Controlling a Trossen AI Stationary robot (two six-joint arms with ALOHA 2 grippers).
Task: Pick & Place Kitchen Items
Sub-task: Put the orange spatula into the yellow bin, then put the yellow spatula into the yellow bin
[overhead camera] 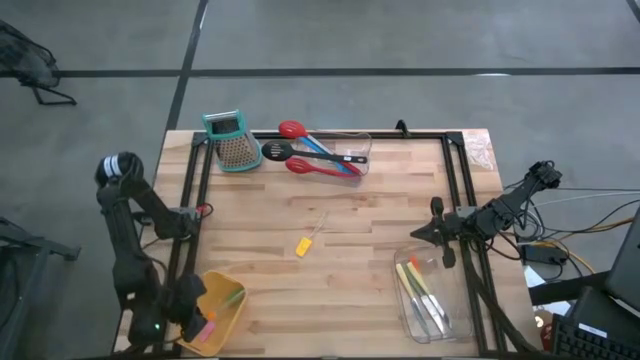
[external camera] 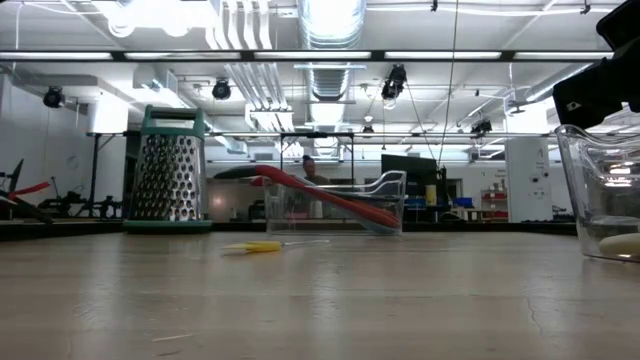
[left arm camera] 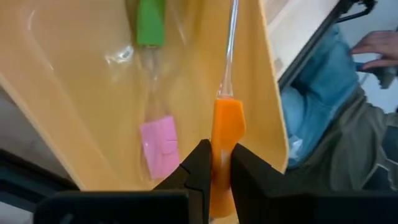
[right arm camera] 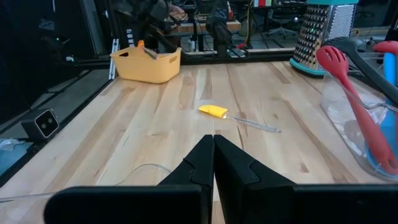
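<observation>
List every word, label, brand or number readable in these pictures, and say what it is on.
None can be read. The grater, the yellow bin and the clear bin show no lettering. Signs in the room behind the table are too small to read.

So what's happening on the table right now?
Left gripper shut on orange tool inside tan bin. Right gripper shut, idle. Yellow tool lies mid-table, unobstructed.

Teal-topped metal grater (overhead camera: 233, 141) upright at wood table's (overhead camera: 330, 240) far edge beside 1 clear bin (overhead camera: 345, 150), another clear bin (overhead camera: 432, 300) near right, tan bin (overhead camera: 225, 308) front-left, person's blue sleeve (left arm camera: 317, 118) beyond.
</observation>
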